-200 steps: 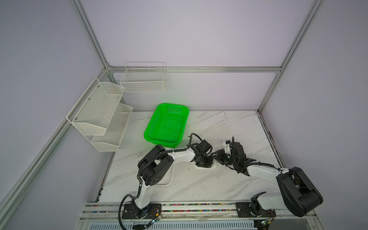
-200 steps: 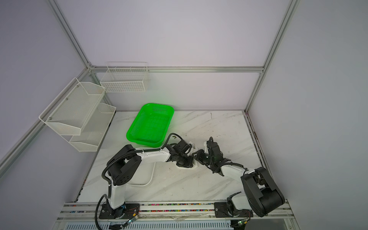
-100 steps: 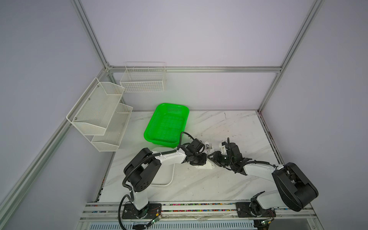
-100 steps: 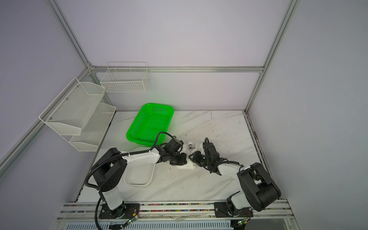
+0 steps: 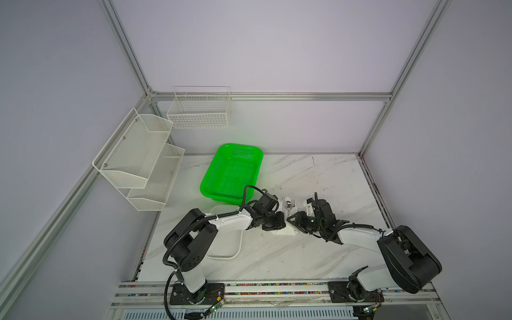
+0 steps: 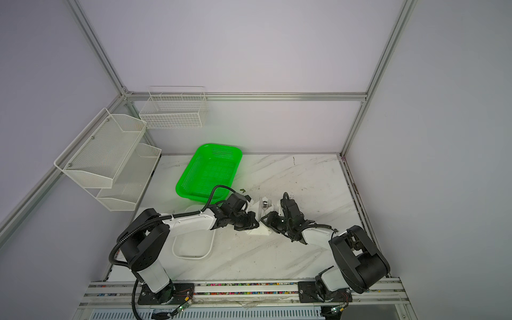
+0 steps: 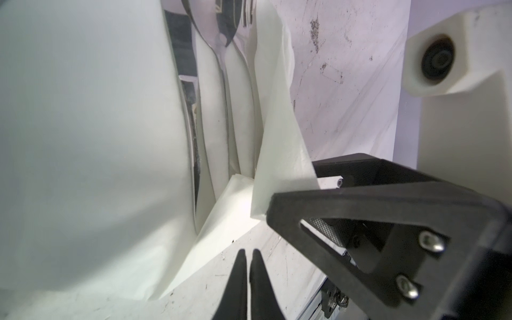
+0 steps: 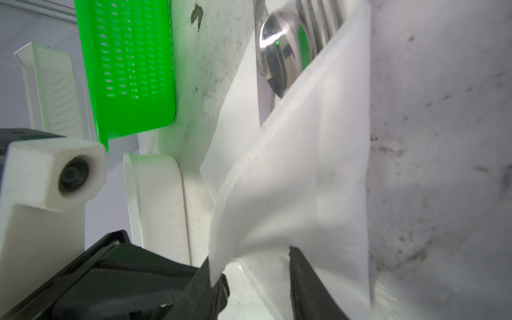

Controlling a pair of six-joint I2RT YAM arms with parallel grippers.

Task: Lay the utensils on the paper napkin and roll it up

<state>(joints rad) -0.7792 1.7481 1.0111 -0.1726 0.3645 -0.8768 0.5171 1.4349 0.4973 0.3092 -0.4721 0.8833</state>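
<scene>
Paper napkin (image 8: 304,166) rises as a loose flap between the jaws of the right gripper (image 8: 252,263). The jaws stand clearly apart, wider than the sheet, and the paper only leans on one finger, so I judge it released rather than held. The left gripper (image 7: 248,266) has its jaws pressed together with nothing visible between them, low over the table beside the napkin's other raised side. Between the two flaps the utensils (image 8: 279,47) lie side by side, spoon bowl and fork tines poking out towards the back wall. The bundle sits on the marble table (image 5: 318,177) just off the green basket's near right corner, and a white tray (image 5: 238,246) lies in front of its near edge. Placing looks done and rolling only begun. Next, one flap needs gripping and carrying tightly over the cutlery without tipping pieces out.
</scene>
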